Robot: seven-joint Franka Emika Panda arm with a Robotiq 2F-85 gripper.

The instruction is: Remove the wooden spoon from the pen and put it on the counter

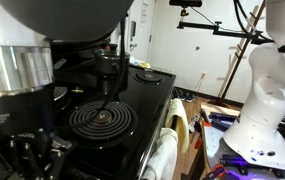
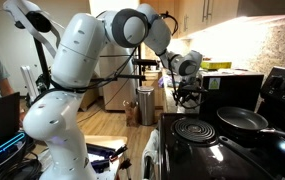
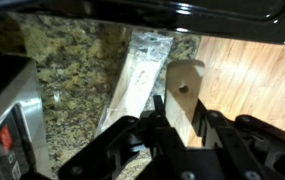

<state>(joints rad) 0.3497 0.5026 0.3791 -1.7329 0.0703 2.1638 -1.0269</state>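
**Operator:** How far along is this?

**Spotter:** Start with the big things. Your Panda arm (image 2: pixel 82 50) reaches past the stove (image 2: pixel 182 152), off to the side of the frying pan (image 2: pixel 240 121). Nothing pale shows in the pan, so I judge the removal done.

**Operator:** And the tool?

**Spotter:** Your gripper (image 2: pixel 187 98) hangs above the granite counter that lies just beside the stove, on the side away from the pan's handle. It is well apart from the pan. In the wrist view the fingers seem clamped on the wooden spoon (image 3: pixel 185 90), because a pale flat end with a small hole stands between them.

**Operator:** What's left?

**Spotter:** Only the putting down. The wrist view shows the speckled granite counter (image 3: pixel 67 60) below the spoon, but I cannot tell how far from the pan that patch lies. You have not yet lowered the spoon or let it go. I'd say you want it lying flat on the granite, clear of the burner, before you release it.
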